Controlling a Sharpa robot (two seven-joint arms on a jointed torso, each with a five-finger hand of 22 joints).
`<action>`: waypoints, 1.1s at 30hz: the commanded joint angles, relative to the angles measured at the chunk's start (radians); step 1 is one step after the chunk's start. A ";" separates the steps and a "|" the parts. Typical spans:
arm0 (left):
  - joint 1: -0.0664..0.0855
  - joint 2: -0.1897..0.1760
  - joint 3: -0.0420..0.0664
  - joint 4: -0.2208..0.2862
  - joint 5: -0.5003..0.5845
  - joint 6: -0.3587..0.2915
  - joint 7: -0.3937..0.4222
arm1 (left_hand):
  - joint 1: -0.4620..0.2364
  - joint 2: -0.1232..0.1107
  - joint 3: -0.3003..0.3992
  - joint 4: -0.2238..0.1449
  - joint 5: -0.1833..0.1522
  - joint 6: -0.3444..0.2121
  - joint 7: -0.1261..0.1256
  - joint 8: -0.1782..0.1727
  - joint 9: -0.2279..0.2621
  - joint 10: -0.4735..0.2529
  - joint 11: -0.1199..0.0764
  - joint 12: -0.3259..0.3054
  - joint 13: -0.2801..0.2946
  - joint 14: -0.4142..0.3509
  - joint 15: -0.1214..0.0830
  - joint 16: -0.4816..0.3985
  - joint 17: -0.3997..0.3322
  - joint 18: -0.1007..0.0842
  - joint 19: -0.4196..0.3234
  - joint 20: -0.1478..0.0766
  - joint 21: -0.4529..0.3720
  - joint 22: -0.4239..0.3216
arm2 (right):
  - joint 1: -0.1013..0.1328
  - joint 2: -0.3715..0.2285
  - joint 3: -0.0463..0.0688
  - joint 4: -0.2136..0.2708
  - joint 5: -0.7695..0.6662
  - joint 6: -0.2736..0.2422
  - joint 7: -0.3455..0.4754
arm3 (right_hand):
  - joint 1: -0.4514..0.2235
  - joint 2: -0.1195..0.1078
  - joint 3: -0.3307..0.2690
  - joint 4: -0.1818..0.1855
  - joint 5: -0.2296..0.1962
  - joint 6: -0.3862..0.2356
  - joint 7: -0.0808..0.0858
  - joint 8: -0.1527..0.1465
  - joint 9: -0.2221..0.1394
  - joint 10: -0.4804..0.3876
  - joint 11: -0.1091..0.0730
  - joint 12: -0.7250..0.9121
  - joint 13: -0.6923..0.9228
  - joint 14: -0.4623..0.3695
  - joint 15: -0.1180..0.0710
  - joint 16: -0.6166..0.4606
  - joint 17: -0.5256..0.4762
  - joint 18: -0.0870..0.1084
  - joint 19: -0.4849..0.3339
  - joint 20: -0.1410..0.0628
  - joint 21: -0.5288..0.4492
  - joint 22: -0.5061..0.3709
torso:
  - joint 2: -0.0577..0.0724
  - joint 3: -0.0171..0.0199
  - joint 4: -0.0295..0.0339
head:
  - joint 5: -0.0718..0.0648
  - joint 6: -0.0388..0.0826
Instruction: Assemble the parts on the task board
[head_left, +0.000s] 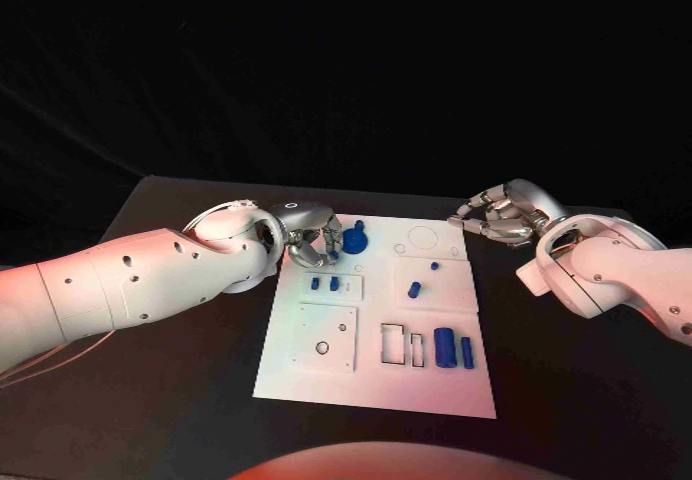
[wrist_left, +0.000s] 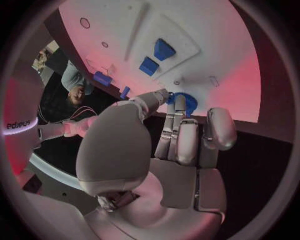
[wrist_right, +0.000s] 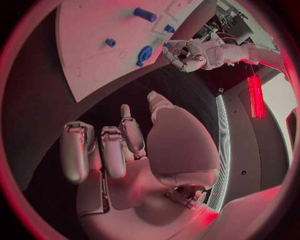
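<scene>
The white task board (head_left: 375, 372) lies in the middle of the black table. A blue gear with an upright knob (head_left: 355, 238) sits at the board's far left corner. My left hand (head_left: 307, 240) is right beside it. In the left wrist view the thumb and fingertips (wrist_left: 178, 107) pinch a small blue piece beside the gear. My right hand (head_left: 498, 215) hovers off the board's far right corner, its fingers loosely bent and apart around nothing (wrist_right: 119, 150). Two small blue blocks (head_left: 325, 284) stand in a recess near the left hand.
Two small blue pegs (head_left: 434, 267) (head_left: 414, 289) stand mid-board. A large blue cylinder (head_left: 446, 347) and a thinner one (head_left: 466, 350) lie at the near right beside two rectangular slots (head_left: 404, 345). A square plate with holes (head_left: 329, 338) takes up the near left.
</scene>
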 joint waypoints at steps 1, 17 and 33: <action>0.000 -0.002 0.001 0.003 0.016 -0.006 0.010 | 0.000 0.013 0.000 -0.004 0.004 0.010 0.000 0.000 0.001 0.009 0.000 -0.005 0.001 0.010 0.000 0.004 0.000 -0.010 0.005 0.002 0.005 0.166 | -0.001 -0.001 0.000 0.002 -0.012 0.006 0.001 | 0.009 0.004 -0.004 0.000 0.003 0.001 -0.002 0.006 0.001 0.002 -0.003 -0.001 0.004 0.093 -0.008 -0.004 0.223 0.014 0.025 -0.008 -0.007 0.209 | 0.000 0.0002 0.0001 | -0.001 -0.001; 0.000 -0.004 0.000 -0.004 -0.012 0.060 -0.016 | -0.002 0.011 -0.003 -0.002 -0.003 0.010 0.000 -0.001 0.001 0.011 0.001 -0.010 0.001 0.008 0.000 -0.001 -0.012 -0.008 0.001 0.001 -0.005 0.163 | -0.001 -0.002 0.000 0.002 -0.013 0.008 -0.001 | 0.009 0.004 -0.004 0.000 0.003 0.001 -0.002 0.006 0.001 0.002 -0.003 -0.001 0.004 0.093 -0.008 -0.004 0.223 0.014 0.025 -0.008 -0.007 0.209 | 0.001 -0.0004 0.0005 | -0.001 -0.005; 0.000 0.002 0.000 -0.008 -0.020 0.096 -0.031 | -0.002 0.012 -0.004 -0.002 -0.009 0.010 -0.001 -0.003 0.001 0.013 0.001 -0.013 0.002 0.006 0.000 -0.003 -0.016 -0.008 -0.001 0.001 -0.007 0.162 | -0.001 -0.002 0.000 0.003 -0.013 0.007 -0.001 | 0.009 0.004 -0.004 0.000 0.003 0.001 -0.002 0.006 0.001 0.002 -0.003 -0.001 0.004 0.093 -0.008 -0.004 0.223 0.014 0.025 -0.008 -0.007 0.209 | 0.001 0.0002 -0.0004 | 0.000 -0.007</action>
